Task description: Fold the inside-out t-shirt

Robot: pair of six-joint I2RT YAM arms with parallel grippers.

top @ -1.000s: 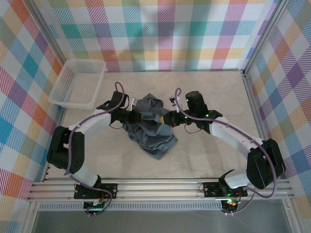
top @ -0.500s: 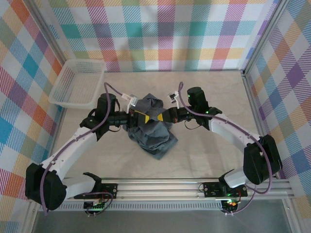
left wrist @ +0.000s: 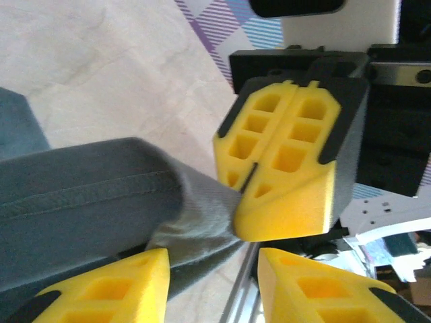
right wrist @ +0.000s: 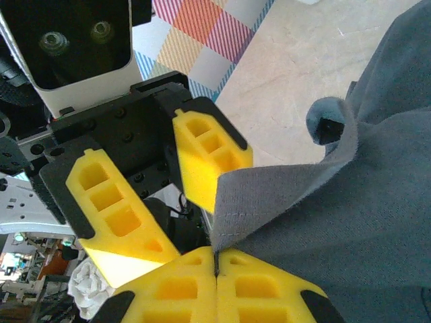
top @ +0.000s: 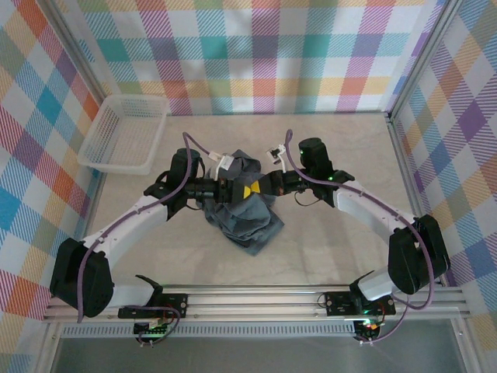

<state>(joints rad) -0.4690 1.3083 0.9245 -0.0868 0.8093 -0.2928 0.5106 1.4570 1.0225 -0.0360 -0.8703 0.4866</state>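
Table (top: 334, 148) has the white lattice basket (top: 124, 134) at far left, well apart from the action. The t-shirt (top: 245, 221) sits mid-table as a bunched, wrinkled heap, nowhere near flat, so folding proper hasn't started by my read. Both arms reach in over the heap's far part and the claws meet nose to nose: left gripper (top: 237, 189), right gripper (top: 258, 189). Right claw is pinched tight together on a hemmed edge (right wrist: 269, 195) of the shirt, with cloth fanning out from the closed tips in its own wrist view (right wrist: 215, 259) and in the left wrist view (left wrist: 252, 182). Left claw stands apart, clamped on nothing (left wrist: 214, 259); a stitched fold of cloth runs just above one finger, and I can't tell whether it touches. From the right wrist its fingers (right wrist: 209, 161) also show a clear gap. Handling guess: light, limp cotton, no stiffness, drapes and bunches, and won't hold shape once released. It's not slippery or fragile, but a shallow pinch can pull out. Best hold is a stitched hem or seam, one per claw, spaced apart so the cloth can be tensioned and spread.
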